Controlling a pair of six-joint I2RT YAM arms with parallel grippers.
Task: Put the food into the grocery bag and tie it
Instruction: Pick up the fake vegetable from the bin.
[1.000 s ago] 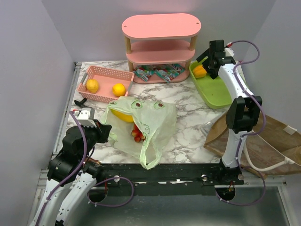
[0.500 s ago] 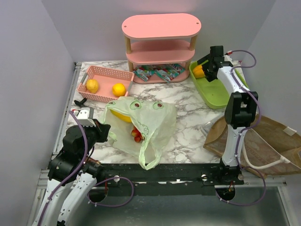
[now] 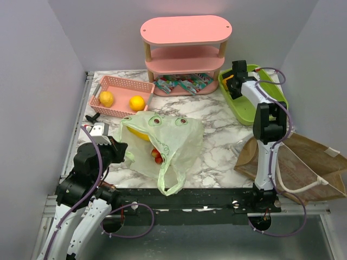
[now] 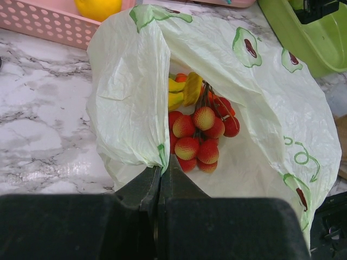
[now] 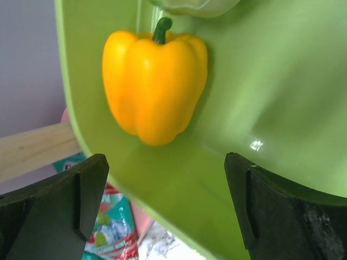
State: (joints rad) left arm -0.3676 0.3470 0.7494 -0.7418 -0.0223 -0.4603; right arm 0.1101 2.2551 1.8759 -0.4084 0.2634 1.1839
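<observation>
The grocery bag (image 3: 181,142) lies open on the marble table, its mouth toward my left gripper (image 3: 124,151). That gripper (image 4: 162,163) is shut on the bag's rim (image 4: 130,97), holding the mouth up. Inside lie yellow bananas (image 4: 181,89) and a bunch of small red fruits (image 4: 199,135). My right gripper (image 5: 165,181) stands open just short of the orange bell pepper (image 5: 154,81), which rests in the green tray (image 5: 260,108) at the back right (image 3: 255,111). A pale green leafy head (image 5: 195,5) shows at the tray's far end. Teal-and-red snack packets (image 3: 181,84) lie under the pink shelf.
A pink three-level shelf (image 3: 186,30) stands at the back. A pink basket (image 3: 111,81) at the back left holds two yellow round fruits. A brown paper bag (image 3: 303,162) lies at the right front edge. A small black object (image 3: 92,117) sits near the left edge.
My right gripper has swung left and down into the green tray, closer to the bell pepper, still open. The left gripper keeps its hold on the bag's rim.
</observation>
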